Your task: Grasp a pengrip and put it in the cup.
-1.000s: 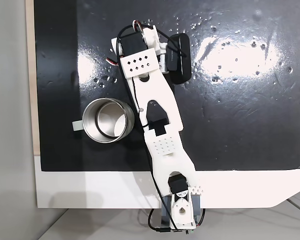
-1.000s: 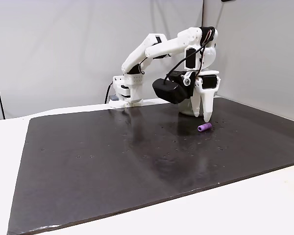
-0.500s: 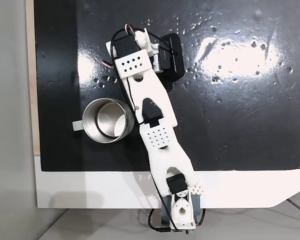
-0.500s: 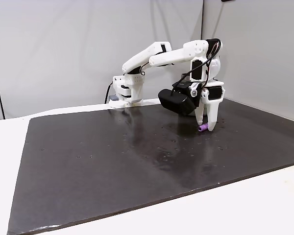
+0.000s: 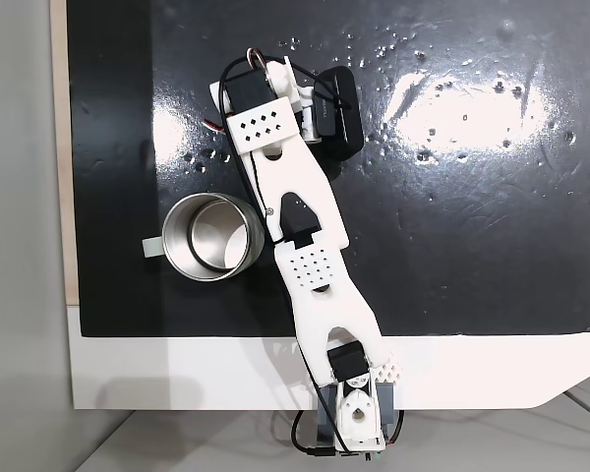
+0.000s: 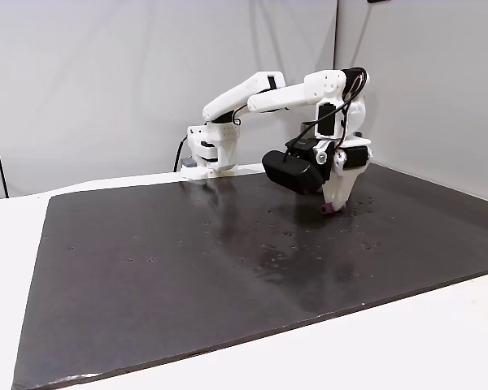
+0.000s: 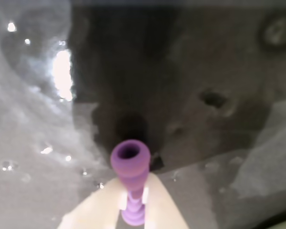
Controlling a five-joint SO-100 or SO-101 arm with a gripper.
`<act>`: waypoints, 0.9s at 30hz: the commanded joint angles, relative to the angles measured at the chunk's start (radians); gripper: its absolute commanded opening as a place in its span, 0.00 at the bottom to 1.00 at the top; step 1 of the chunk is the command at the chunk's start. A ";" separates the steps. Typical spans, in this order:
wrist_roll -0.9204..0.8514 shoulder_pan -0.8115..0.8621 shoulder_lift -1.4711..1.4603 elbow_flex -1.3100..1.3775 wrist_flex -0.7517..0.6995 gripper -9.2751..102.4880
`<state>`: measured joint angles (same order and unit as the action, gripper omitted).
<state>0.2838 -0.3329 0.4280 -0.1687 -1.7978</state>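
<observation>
Purple ribbed rubber cylinder, short and hollow-ended, one item: the pengrip (image 7: pixel 129 176) is being pinched lengthwise between the two pale fingers (image 7: pixel 97 210) in the wrist view, its open mouth projecting beyond their tips. In a fixed view from the side it is showing as a small purple spot (image 6: pixel 329 210) at the tip of the white two-finger gripper (image 6: pixel 332 206), just above or at the glossy black mat (image 6: pixel 187 260); whether it is touching the mat cannot be told. The fingers are being held nearly together, gripping the pengrip and nothing else.

Round brushed-steel cup (image 5: pixel 209 236) with a shiny inside and a small flat grey handle tab, one item: it is standing upright on the mat beside the arm's middle link in the fixed view from above, well apart from the gripper, and is appearing empty.

White printed arm (image 5: pixel 300 211), one item, mounted on the white bench (image 5: pixel 177 369).

Step judged in hand: lifting the pengrip clear. The pinch is best being kept steady while the piece is raised straight up before any swing toward the cup, since only part of its length is being held and a sideways drag could be twisting it loose.
</observation>
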 commanded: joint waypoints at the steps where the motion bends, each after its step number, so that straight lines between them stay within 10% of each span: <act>1: -0.011 0.005 0.054 0.034 -0.029 0.10; 27: -0.008 0.005 1.035 -0.630 -0.029 0.09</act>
<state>0.2807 -0.2899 1.3269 -0.7823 -1.7994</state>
